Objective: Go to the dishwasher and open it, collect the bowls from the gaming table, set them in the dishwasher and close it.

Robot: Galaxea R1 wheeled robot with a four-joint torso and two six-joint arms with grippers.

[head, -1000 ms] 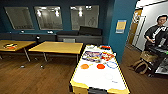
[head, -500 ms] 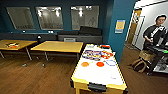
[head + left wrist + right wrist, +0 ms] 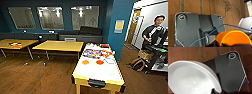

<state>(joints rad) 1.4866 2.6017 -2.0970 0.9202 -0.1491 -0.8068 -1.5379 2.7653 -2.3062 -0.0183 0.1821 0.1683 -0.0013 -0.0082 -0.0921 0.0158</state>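
Backing off, the camera shows more wood floor (image 3: 37,75) before the gaming table (image 3: 98,71); each gripper carries a bowl dishwasher-bound, orange bowl (image 3: 233,38) left, white bowl (image 3: 191,79) right, finger grip unclear.

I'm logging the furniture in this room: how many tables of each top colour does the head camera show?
Yellow-topped tables: 2, far-left table and middle table
White-topped gaming table: 1
Total: 3

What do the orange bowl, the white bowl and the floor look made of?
Orange bowl: probably plastic, opaque with a matte, even colour. White bowl: glazed ceramic or glossy plastic, judging by its bright highlights. Floor: wood or wood-look planks, brown with seams.
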